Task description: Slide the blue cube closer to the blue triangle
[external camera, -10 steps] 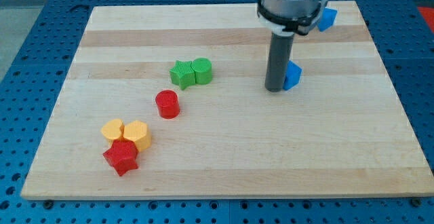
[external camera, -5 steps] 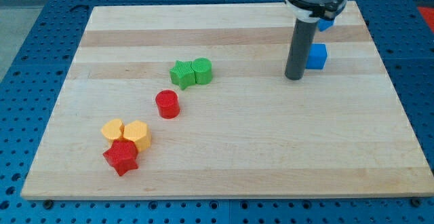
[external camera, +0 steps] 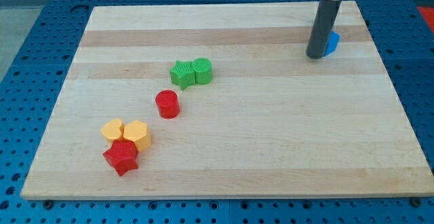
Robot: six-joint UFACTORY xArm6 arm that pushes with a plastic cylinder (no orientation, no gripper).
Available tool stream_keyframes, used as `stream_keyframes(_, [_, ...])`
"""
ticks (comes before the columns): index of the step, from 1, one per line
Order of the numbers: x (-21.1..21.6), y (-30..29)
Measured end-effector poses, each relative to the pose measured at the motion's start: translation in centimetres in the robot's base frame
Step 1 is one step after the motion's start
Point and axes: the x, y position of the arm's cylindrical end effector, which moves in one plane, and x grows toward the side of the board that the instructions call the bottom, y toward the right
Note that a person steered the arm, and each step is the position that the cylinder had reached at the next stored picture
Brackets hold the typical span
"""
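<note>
My tip [external camera: 316, 56] rests on the wooden board [external camera: 224, 156] near its top right corner. A blue block [external camera: 332, 43], which looks like the blue cube, shows just to the right of the rod, touching it and partly hidden by it. I cannot make out the blue triangle as a separate piece. It may be behind the rod or merged with the blue patch.
A green star [external camera: 181, 74] and a green cylinder [external camera: 202, 70] touch near the board's middle. A red cylinder [external camera: 167, 104] lies below them. Two yellow blocks [external camera: 126, 132] and a red star [external camera: 121, 157] cluster at the lower left.
My tip has moved up and to the right, pushing the blue cube the same way, toward the top right corner where the blue triangle stood. The other blocks have not moved.
</note>
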Motion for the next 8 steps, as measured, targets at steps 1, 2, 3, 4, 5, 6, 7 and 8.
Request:
stream_keyframes(1, [1.3, 1.9])
stream_keyframes(2, [0.0, 4.7])
stream_keyframes(3, [-2.7, 5.0])
stream_keyframes(4, [-4.5, 5.0])
stream_keyframes(5, [-3.6, 5.0])
stream_keyframes(6, [-1.7, 3.1])
stream_keyframes(7, [-1.2, 0.3])
stream_keyframes(8, [-1.3, -1.7])
